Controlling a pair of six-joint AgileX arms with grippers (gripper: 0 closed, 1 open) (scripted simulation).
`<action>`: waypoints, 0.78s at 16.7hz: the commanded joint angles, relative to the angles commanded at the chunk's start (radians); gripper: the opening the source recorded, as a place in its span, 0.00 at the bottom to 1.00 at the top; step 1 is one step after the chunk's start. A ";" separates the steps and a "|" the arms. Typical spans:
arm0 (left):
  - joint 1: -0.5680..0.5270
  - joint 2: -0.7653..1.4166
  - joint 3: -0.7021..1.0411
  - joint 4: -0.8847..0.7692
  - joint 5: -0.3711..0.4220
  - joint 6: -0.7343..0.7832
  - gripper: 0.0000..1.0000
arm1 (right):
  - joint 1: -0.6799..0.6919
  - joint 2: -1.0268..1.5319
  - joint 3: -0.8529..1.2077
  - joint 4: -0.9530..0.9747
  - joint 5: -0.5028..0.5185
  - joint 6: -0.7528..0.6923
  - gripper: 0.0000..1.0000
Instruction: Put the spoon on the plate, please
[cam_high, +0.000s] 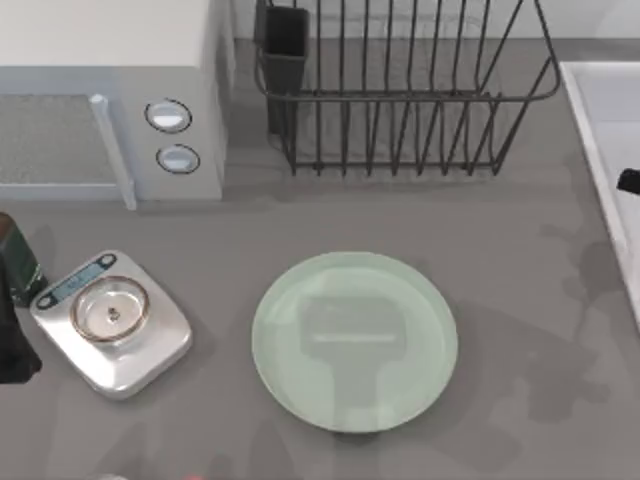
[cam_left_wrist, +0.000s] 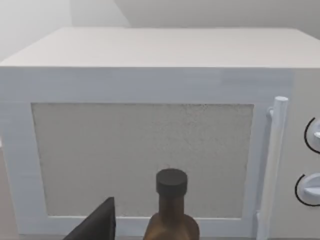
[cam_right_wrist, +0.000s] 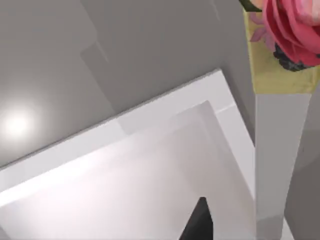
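The plate (cam_high: 355, 340) is a large, round, pale mint-green disc lying flat at the table's middle, with nothing on it. The spoon is out of view; a pale sliver and a reddish speck (cam_high: 195, 477) touch the top view's front edge at the left, too little to identify. My left gripper (cam_high: 12, 350) sits at the table's left edge beside the scale, far from the plate. My right gripper (cam_high: 630, 181) sits at the right edge over the white sink. A dark part of each gripper shows in its own wrist view.
A silver scale (cam_high: 112, 322) with a round pan stands left of the plate. A white microwave (cam_high: 110, 100) fills the back left, with a brown bottle (cam_left_wrist: 171, 210) in front of it. A wire dish rack (cam_high: 400, 90) stands at the back, a white sink (cam_high: 610, 150) at the right.
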 joint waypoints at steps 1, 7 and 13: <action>0.000 0.000 0.000 0.000 0.000 0.000 1.00 | 0.059 0.042 0.037 -0.006 -0.004 -0.124 0.00; 0.000 0.000 0.000 0.000 0.000 0.000 1.00 | 0.405 0.255 0.249 -0.010 -0.024 -0.788 0.00; 0.000 0.000 0.000 0.000 0.000 0.000 1.00 | 0.658 0.376 0.409 0.016 -0.016 -1.204 0.00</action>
